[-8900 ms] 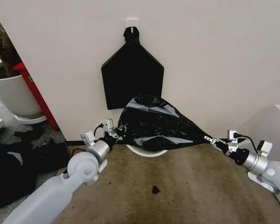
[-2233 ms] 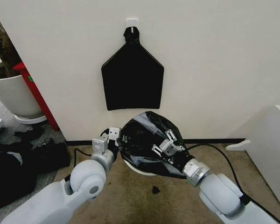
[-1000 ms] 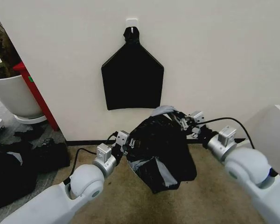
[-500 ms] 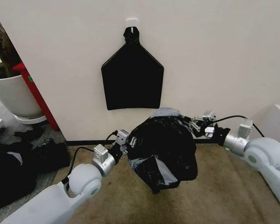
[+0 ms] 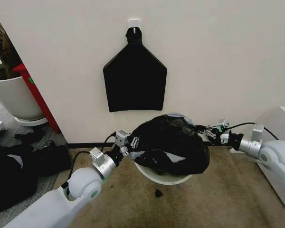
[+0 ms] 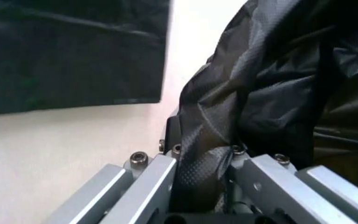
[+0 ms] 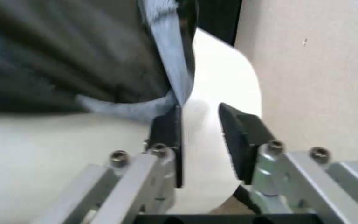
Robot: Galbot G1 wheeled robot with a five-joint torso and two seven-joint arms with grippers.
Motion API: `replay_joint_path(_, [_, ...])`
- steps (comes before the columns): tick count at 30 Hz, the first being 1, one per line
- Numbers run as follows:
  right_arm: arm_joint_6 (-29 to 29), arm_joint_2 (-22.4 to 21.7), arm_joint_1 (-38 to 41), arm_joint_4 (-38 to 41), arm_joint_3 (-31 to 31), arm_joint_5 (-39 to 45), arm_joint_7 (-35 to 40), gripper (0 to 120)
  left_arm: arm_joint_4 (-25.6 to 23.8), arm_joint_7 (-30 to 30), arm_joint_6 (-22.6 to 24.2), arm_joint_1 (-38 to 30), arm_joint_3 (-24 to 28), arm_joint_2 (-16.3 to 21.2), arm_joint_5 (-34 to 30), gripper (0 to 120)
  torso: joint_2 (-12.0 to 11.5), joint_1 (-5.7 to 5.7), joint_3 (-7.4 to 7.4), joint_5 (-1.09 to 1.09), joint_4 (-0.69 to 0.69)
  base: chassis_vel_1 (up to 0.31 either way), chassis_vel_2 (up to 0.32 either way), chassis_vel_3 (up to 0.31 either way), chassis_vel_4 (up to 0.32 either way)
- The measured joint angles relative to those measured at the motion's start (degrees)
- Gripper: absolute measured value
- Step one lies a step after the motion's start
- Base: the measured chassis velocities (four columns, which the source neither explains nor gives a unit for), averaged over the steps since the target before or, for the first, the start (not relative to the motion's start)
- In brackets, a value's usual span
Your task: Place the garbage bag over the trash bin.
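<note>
We see the garbage bag point(image 5: 170, 142) lying like a shiny black cap over the top of the trash bin point(image 5: 164, 175). The bin sits on the brown carpet floor point(image 5: 213, 199), close to the wall point(image 5: 228, 61). Its white rim pokes out under the front edge of the bag.

The left end effector point(image 5: 127, 146) is pressed up against one side of the bag. In the left wrist view, its two fingers point(image 6: 151, 186) are squeezed together on a fold of the crinkly black plastic, so it has a tight hold of the bag.

The right end effector point(image 5: 210, 131) is on the other side of the bag, just beside it, so the bag and bin sit between the two. In the right wrist view, its fingers point(image 7: 166, 135) stand a little way apart with nothing between them. One finger is right at the edge of the bag, and we see the white side of the bin just past the fingertips.

Above both end effectors, a flat black bag bundle point(image 5: 134, 76) hangs on the wall from a hook point(image 5: 134, 22).
</note>
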Motion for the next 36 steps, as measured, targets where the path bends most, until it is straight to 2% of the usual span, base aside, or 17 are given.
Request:
replay_joint_path(1, [0.00,0.00,0.00,0.00,0.00,0.00,0.00,20,0.00,0.00,0.00,0.00,0.00,0.00,0.00,1,0.00,0.00,0.00,0.00,0.00,0.000,0.000,0.000,0.000])
replay_joint_path(7, [0.08,-0.16,-1.93,-0.47,1.76,4.90,-0.90,47,1.71,-1.80,-0.25,-0.60,-1.42,-1.23,-8.17,1,0.00,0.00,0.00,-0.01,0.00,0.000,0.000,0.000,0.000])
replay_joint_path(8, [0.08,-0.16,-1.93,-0.47,1.76,4.90,-0.90,47,1.71,-1.80,-0.25,-0.60,-1.42,-1.23,-8.17,1,0.00,0.00,0.00,-0.01,0.00,0.000,0.000,0.000,0.000])
replay_joint_path(12, [-0.32,0.37,-2.00,-0.56,3.65,6.13,1.26,62,2.46,-2.19,0.03,-0.53,-1.43,-1.22,-8.04,1,0.00,0.00,0.00,0.00,0.01,0.000,0.000,0.000,0.000])
replay_joint_path(15, [-2.23,0.78,-4.76,2.03,9.24,6.55,5.87,77,3.55,-3.45,0.58,-0.65,-1.39,-1.27,-6.93,1,0.00,0.00,0.00,0.00,0.01,0.000,0.000,0.000,0.000])
replay_joint_path(20, [-4.59,0.90,-7.71,7.36,16.76,7.35,11.59,90,5.23,-5.52,1.37,-1.25,-1.02,-1.55,-3.97,1,0.00,0.00,0.00,-0.01,-0.01,0.000,0.000,0.000,0.000])
replay_joint_path(22, [-7.01,0.68,-8.08,14.17,19.85,11.15,17.76,98,6.15,-7.21,1.72,-1.69,-0.35,-1.66,-1.02,1,0.00,0.00,-0.01,-0.06,-0.01,0.000,0.000,0.000,0.000])
replay_joint_path(24, [-7.62,0.59,-8.04,16.17,19.77,12.38,20.38,99,6.36,-7.78,1.78,-1.81,-0.11,-1.67,-0.12,1,0.00,0.00,-0.01,-0.08,-0.01,0.000,0.000,0.000,0.000])
replay_joint_path(27, [-9.97,0.66,-7.87,26.78,15.26,17.88,36.76,100,6.66,-9.61,1.88,-2.37,0.82,-1.65,3.24,1,0.00,0.00,0.00,0.02,0.02,0.000,0.000,0.000,0.000])
replay_joint_path(28, [-10.18,0.72,-7.86,27.60,14.86,18.42,37.95,100,6.67,-9.74,1.88,-2.43,0.92,-1.65,3.65,1,0.00,0.00,0.00,0.01,0.02,0.000,0.000,0.000,0.000])
replay_joint_path(29, [-13.06,1.34,-7.64,34.55,11.71,24.89,47.55,100,6.77,-10.21,1.74,-2.74,1.37,-1.59,6.15,1,0.00,0.00,-0.01,-0.04,0.01,0.000,0.000,0.000,0.000])
replay_joint_path(30, [-14.95,1.56,-7.38,37.28,10.64,28.58,51.37,100,6.77,-10.29,1.61,-2.85,1.52,-1.54,7.28,1,0.00,0.00,-0.01,-0.03,0.02,0.000,0.000,0.000,0.000])
replay_joint_path(31, [-14.95,1.56,-7.38,37.28,10.64,28.58,51.37,100,6.77,-10.29,1.61,-2.85,1.52,-1.54,7.28,1,0.00,0.00,-0.01,-0.03,0.02,0.000,0.000,0.000,0.000])
replay_joint_path(33, [-18.78,1.52,-6.33,42.70,8.09,38.74,60.93,100,6.77,-10.23,0.73,-3.04,1.96,-1.28,10.77,1,0.00,-0.01,-0.01,-0.03,0.01,0.000,0.000,0.000,0.000])
replay_joint_path(34, [-18.78,1.52,-6.33,42.70,8.09,38.74,60.93,100,6.77,-10.23,0.73,-3.04,1.96,-1.28,10.77,1,0.00,-0.01,-0.01,-0.03,0.01,0.000,0.000,0.000,0.000])
replay_joint_path(35, [-21.43,0.94,-5.43,44.87,6.44,46.76,66.53,100,6.65,-9.68,-0.32,-3.06,2.26,-1.03,14.10,1,0.00,-0.01,-0.01,-0.01,0.01,0.000,0.000,0.000,0.000])
replay_joint_path(36, [-22.21,0.74,-5.14,45.19,5.69,48.27,67.19,100,6.47,-9.38,-0.70,-3.03,2.33,-0.92,15.35,1,0.00,-0.01,-0.01,-0.03,0.00,0.000,0.000,0.000,0.000])
